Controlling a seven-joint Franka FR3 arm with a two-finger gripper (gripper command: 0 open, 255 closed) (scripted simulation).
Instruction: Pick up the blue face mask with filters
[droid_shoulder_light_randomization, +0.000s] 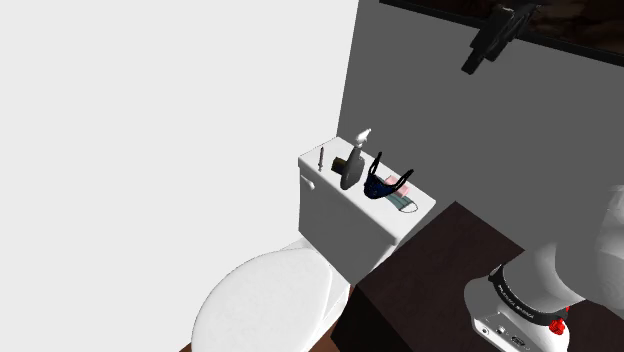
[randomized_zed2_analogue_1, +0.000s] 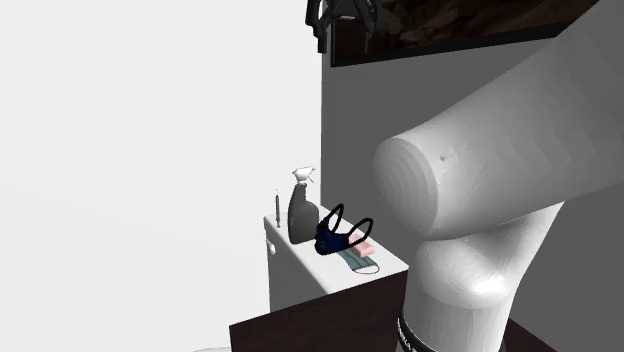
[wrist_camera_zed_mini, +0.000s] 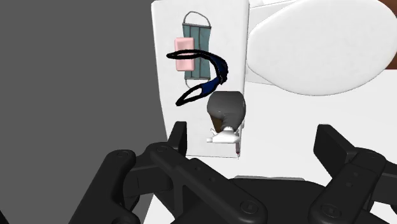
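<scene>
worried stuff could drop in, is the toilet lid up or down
Down: the toilet lid lies flat, a closed white oval in front of the tank; no bowl opening shows.

And there was the arm (randomized_zed2_analogue_1: 500, 150): smooth glossy white, fat rounded links like bent pipe, with 1 tiny dark dot on the big domed end. Its lowest link wore a black ring (droid_shoulder_light_randomization: 520, 305) with small white lettering, and 1 small red knob (droid_shoulder_light_randomization: 558, 326) sat just under it. The gripper (wrist_camera_zed_mini: 254, 139) was all black, with 2 blocky fingers (wrist_camera_zed_mini: 179, 135) on chunky linkages and round pivot pins.
</scene>
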